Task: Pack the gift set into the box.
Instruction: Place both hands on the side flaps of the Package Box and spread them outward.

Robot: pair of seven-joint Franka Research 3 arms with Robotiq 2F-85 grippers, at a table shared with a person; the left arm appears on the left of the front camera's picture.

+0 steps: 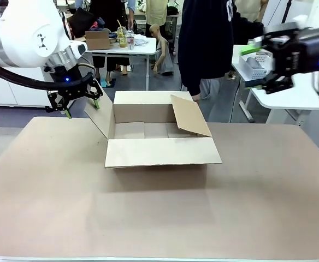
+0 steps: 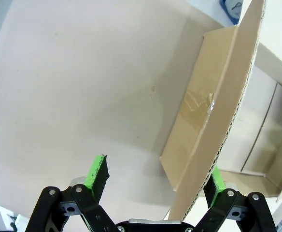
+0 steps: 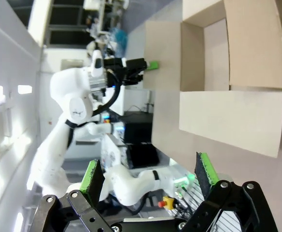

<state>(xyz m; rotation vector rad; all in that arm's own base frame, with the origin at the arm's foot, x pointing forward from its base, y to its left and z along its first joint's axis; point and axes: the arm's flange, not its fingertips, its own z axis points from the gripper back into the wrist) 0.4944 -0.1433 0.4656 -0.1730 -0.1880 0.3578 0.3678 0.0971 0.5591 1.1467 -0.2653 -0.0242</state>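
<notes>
Across the middle of the frame, on the brown table (image 1: pixel 148 218), the box (image 1: pixel 162 153) sits with its top flaps unfolded. At its left flap (image 1: pixel 98 117), toward the upper left, the left gripper (image 1: pixel 83 108) is spread wide, with the flap's edge standing between its fingers but not clamped. Farther back, at the upper right, the right gripper (image 1: pixel 253 66) hangs released with nothing between its pads, and a person (image 1: pixel 206 43) stands behind the box.

Beyond the tan desk (image 1: pixel 258 191), grey floor (image 1: pixel 137 82) runs to a cluttered white table (image 1: pixel 143 49), with a second white table (image 1: pixel 296 98) at right.
</notes>
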